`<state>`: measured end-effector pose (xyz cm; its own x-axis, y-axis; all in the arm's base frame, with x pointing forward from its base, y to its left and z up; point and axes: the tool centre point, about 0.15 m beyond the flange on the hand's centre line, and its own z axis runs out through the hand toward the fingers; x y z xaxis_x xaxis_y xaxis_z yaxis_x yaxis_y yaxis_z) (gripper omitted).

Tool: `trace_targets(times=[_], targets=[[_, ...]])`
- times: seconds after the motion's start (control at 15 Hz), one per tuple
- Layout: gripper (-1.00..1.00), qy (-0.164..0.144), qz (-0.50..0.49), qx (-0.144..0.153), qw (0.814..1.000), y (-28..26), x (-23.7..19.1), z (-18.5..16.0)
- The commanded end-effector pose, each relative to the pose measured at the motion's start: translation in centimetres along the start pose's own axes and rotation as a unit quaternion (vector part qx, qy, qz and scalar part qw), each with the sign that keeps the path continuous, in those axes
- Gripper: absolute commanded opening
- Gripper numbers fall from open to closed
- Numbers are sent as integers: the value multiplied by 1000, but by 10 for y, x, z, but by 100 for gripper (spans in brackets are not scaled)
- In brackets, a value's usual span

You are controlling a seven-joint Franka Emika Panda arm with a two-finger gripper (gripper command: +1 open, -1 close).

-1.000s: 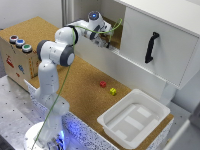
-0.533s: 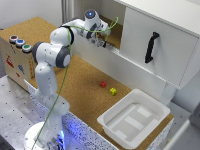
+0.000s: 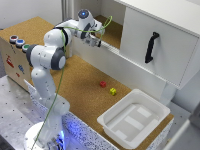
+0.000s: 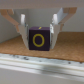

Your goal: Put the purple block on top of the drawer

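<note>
Cork-topped table [image 3: 75, 85] stretches under the arm, white bin [image 3: 132, 120] at the exterior view's right, a red block [image 3: 103, 84] and yellow block [image 3: 113, 91] lying near it. Up at the white drawer unit [image 3: 160, 45], the gripper [image 4: 40, 31] holds the purple block [image 4: 40, 39], jaws clamped on both its sides, above the cork surface.

arm: it has drawn back from the white cabinet, its wrist swinging toward the exterior view's left across the two earlier pictures
gripper [image 3: 98, 42]: it now sits slightly higher, just over the cabinet's front ledge [image 3: 112, 48], where a second ago it was lower
purple block [image 4: 39, 38]: carried along between the fingers [image 4: 23, 28]
</note>
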<state>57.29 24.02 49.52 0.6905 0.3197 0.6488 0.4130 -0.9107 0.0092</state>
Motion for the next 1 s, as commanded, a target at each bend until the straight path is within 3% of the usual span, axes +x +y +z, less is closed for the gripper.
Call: trace_targets(times=[0.0,0.27,0.53,0.8,0.93], targets=[[-100,-27,-82,53,995,-68,-33,-40],[-100,-77,-161,132,975,-117,-44,-62],[-100,-131,-238,233,934,-157,-56,-64],[-100,-160,-300,300,891,-200,-62,-58],[-100,-165,-321,317,877,-215,-63,-50]])
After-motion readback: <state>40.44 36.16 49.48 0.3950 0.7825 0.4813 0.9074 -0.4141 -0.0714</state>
